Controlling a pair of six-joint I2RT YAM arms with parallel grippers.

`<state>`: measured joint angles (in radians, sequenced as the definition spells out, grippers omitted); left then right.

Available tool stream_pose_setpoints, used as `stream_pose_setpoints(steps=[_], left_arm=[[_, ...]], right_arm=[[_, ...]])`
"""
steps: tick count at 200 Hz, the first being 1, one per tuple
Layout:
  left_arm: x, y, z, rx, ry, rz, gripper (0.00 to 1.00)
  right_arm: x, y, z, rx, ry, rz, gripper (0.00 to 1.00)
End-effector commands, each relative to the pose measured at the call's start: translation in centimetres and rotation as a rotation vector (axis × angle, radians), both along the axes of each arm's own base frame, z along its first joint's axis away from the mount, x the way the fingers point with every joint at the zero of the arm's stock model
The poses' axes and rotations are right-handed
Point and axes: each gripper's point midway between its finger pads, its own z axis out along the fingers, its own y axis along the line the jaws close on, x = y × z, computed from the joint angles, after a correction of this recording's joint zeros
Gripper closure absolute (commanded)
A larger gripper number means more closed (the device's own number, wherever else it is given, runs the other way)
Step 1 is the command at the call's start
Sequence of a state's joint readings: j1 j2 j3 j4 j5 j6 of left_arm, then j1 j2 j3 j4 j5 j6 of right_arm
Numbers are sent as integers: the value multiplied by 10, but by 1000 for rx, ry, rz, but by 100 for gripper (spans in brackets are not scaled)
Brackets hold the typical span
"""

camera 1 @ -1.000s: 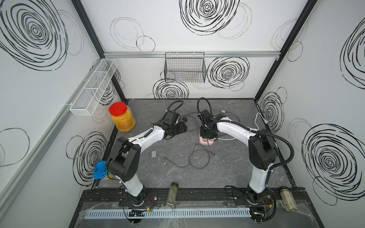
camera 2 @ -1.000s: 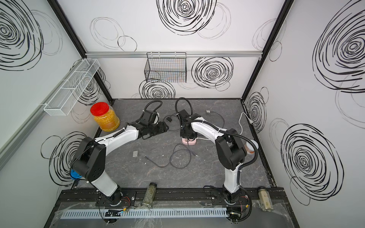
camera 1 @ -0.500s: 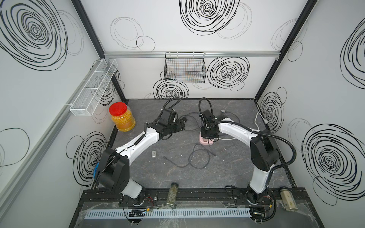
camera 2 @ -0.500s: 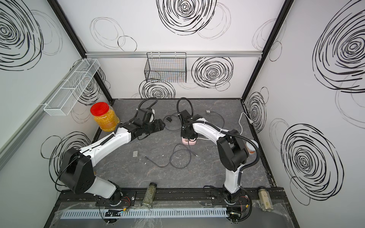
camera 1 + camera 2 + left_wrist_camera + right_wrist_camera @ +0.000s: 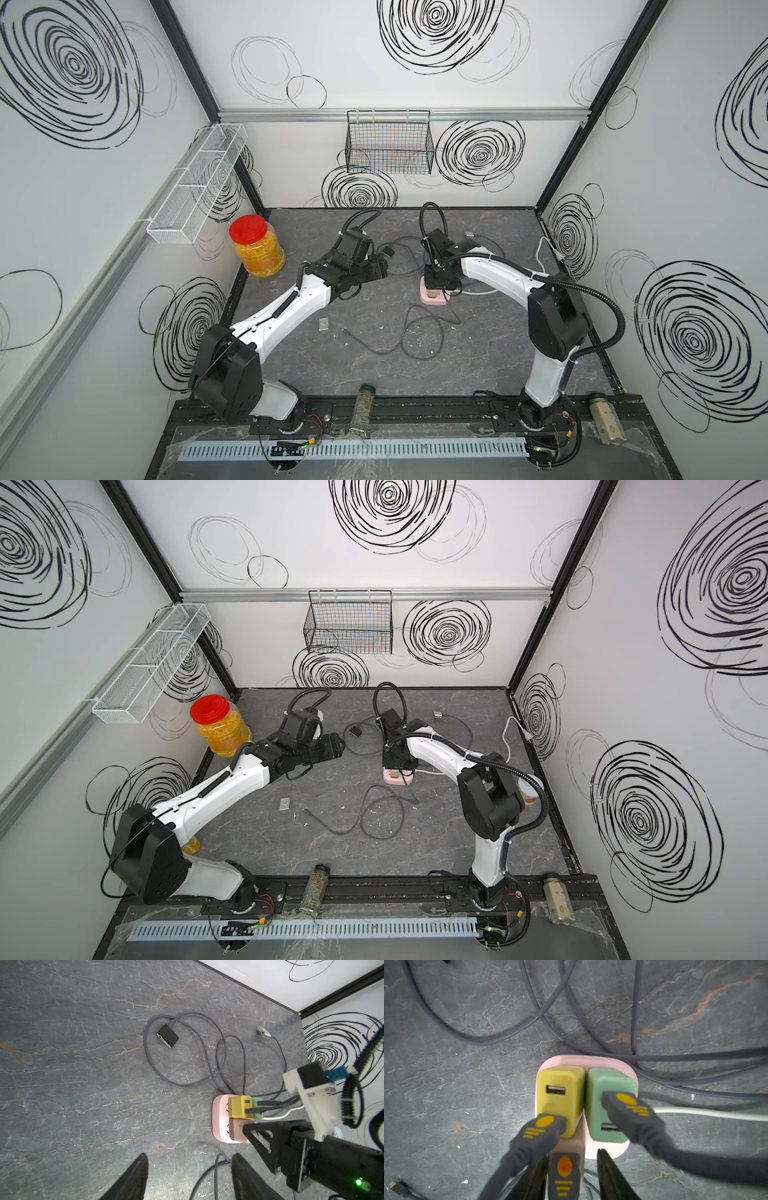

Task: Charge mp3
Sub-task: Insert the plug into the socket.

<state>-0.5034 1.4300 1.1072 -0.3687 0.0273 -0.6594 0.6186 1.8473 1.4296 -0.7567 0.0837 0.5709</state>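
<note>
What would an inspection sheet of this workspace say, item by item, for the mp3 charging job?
Surface: dark stone-look tabletop, a few white specks.
Job's things: pink power strip carrying yellow adapter, green adapter and third adapter, each with a plug in; black mp3 player and silver player on cables; small silver device lying uncabled.
Clutter: red-lidded jar; bottle and pale jar at the front rail.
Grippers: left gripper open, empty, above the tabletop; right gripper open, astride the third plug.
Cables: grey loops around the strip; loose cable with a free end; white cord.
Surroundings: swirl-painted walls; black wire basket; white mesh shelf.
</note>
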Motion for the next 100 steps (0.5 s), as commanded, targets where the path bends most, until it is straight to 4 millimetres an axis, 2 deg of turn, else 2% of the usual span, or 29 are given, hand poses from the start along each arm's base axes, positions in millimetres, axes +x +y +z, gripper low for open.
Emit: stream_pose_setpoints(steps=[1, 29, 66, 100], left_arm=[[-9, 11, 1, 42, -9, 10, 33], [-17, 24, -3, 87, 1, 34, 32], [-26, 37, -1, 118, -5, 57, 32], [-30, 48, 0, 151, -8, 79, 32]], right_arm=[[5, 0, 37, 35, -65, 10, 55], [1, 4, 55, 70, -77, 42, 49], [-7, -18, 75, 9, -116, 17, 44], [-14, -31, 97, -4, -161, 19, 42]])
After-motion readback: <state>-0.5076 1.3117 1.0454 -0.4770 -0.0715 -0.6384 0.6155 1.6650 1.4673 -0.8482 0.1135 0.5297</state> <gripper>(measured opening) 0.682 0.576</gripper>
